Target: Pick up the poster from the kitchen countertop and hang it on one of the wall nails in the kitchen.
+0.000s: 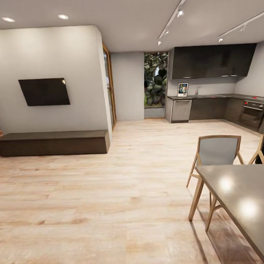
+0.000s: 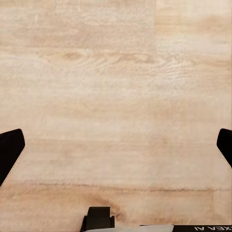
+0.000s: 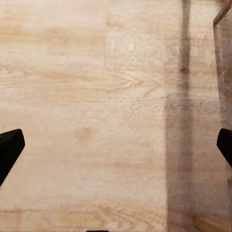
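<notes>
Both end effectors (image 2: pixel 116 150) (image 3: pixel 116 150) spread open above floorboards (image 2: pixel 116 87), fingertips cut off; poster (image 1: pixel 182 90) distant, tiny on kitchen countertop (image 1: pixel 215 96).

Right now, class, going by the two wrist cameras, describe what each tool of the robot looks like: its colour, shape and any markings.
Each wrist view shows the tool as two black fingers with tapered, slanted tips at the picture's sides. The left tool has one finger with a thin pale inner edge, plus a black block and a strip of white lettering near its base. The right tool shows matching black fingers.

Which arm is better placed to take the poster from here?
Neither yet. The poster stands far off on the kitchen countertop; both wrist views look down at wooden floor, grippers open.
</notes>
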{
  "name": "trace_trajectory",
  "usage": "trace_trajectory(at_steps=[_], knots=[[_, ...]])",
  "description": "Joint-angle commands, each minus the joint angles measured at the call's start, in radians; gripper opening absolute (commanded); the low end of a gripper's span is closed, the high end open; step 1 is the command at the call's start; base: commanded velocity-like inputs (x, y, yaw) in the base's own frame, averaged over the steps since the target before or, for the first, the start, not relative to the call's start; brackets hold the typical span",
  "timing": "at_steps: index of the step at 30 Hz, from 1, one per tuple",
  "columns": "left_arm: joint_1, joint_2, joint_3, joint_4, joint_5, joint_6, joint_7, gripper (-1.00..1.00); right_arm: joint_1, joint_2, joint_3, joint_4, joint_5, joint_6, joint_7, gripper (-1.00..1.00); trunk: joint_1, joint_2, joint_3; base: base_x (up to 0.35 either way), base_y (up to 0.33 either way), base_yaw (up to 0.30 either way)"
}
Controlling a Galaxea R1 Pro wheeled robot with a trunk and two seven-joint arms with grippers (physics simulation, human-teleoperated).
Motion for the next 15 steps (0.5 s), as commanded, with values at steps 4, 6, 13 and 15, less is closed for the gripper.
trace_trajectory(at_steps=[4, 6, 13, 15], knots=[[0.0, -0.001, 0.002, -0.001, -0.001, -0.001, 0.0, 1.0, -0.001, 0.0, 0.001, 0.001, 0.004, -0.003, 0.0, 1.0, 0.001, 0.0, -0.001, 0.338, 0.0, 0.0], [0.0, -0.001, 0.002, -0.001, -0.001, -0.001, 0.0, 1.0, -0.001, 0.0, 0.002, 0.001, 0.005, -0.004, 0.0, 1.0, 0.001, 0.0, -0.001, 0.338, 0.0, 0.0], [0.0, -0.001, 0.002, -0.001, -0.001, -0.001, 0.0, 1.0, -0.001, 0.0, 0.001, 0.001, 0.005, -0.005, 0.0, 1.0, 0.001, 0.0, -0.001, 0.339, 0.0, 0.0], [0.0, -0.001, 0.002, -0.001, -0.001, -0.001, 0.0, 1.0, -0.001, 0.0, 0.001, 0.001, 0.005, -0.005, 0.0, 1.0, 0.001, 0.0, -0.001, 0.34, 0.0, 0.0]])
